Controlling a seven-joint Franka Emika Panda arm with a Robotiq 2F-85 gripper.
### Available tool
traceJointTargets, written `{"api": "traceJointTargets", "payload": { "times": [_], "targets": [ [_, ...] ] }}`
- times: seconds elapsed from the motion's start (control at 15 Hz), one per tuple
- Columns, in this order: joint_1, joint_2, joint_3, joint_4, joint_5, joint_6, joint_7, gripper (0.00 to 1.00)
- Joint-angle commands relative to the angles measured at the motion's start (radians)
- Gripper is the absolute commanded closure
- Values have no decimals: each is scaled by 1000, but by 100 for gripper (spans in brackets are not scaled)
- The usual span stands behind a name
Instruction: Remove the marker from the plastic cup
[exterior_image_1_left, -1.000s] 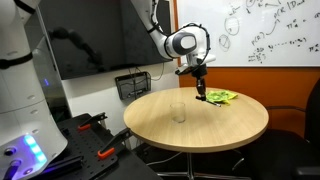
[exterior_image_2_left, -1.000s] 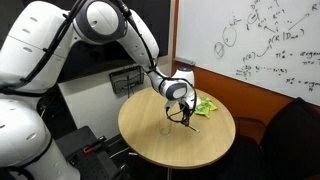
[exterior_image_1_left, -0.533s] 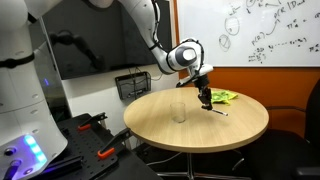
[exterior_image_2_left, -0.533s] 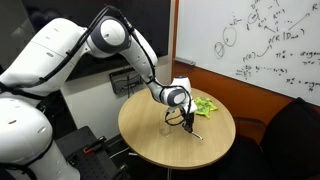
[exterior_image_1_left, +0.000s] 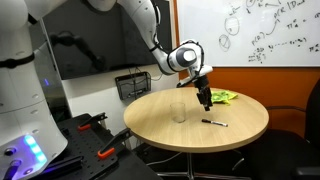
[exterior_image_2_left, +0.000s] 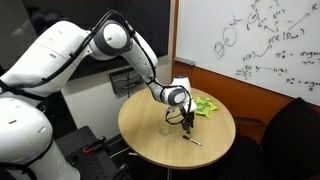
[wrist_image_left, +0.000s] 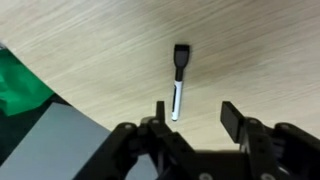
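Round wooden table (exterior_image_1_left: 160, 125) (marker (exterior_image_1_left: 214, 123) flat), whiteboard (exterior_image_1_left: 262, 30) behind

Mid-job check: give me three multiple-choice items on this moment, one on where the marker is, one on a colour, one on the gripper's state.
1. Where is the marker relative to the plastic cup?
A. Standing inside it
B. Lying on the table, apart from it
C. Leaning on its rim

2. What colour is the crumpled thing near the table's edge?
A. Red
B. Green
C. Blue

3. How is the gripper?
A. Shut on the marker
B. Shut on nothing
C. Open, holding nothing

Answers:
1 B: both exterior views show the marker flat on the wood, clear of the cup.
2 B: it shows bright green in every view.
3 C: the wrist view shows the fingers apart, with the marker lying on the table ungripped.
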Motion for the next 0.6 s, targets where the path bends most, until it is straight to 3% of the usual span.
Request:
{"api": "traceJointTargets", "payload": {
  "times": [0.0, 0.33, 0.53],
  "targets": [
    [-28, -133, 53, -66, -30, -96, -89, 3],
    [-11, -296, 44, -158, -87, -156, -113, 0],
    [-42, -372, 79, -209, -114, -152, -132, 0]
  ]
}}
